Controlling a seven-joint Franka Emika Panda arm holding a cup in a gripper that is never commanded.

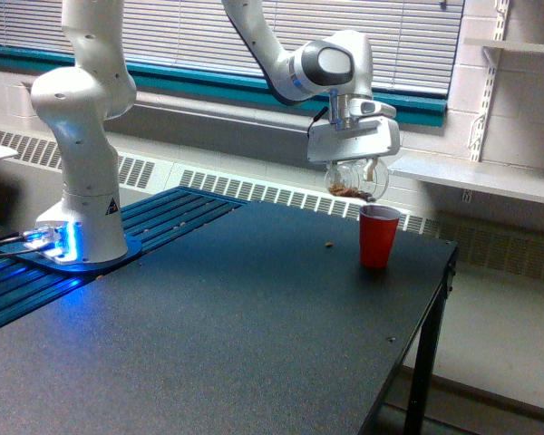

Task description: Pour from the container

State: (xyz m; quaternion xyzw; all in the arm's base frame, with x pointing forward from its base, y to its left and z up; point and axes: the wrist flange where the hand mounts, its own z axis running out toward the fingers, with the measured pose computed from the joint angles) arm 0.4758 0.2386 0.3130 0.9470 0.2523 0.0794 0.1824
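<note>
As claw tips container, no legible writing

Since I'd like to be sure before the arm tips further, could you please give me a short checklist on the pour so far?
1. Gripper shut on the clear container: ok.
2. Brown bits left inside the container: ok.
3. Container's lip above the red cup: ok, just above its rim, slightly towards the exterior view's left.
4. Red cup upright on the table: ok.
5. No spills: not ok, one stray bit lies beside the cup.
6. Cup's fill level: cannot tell.
</note>
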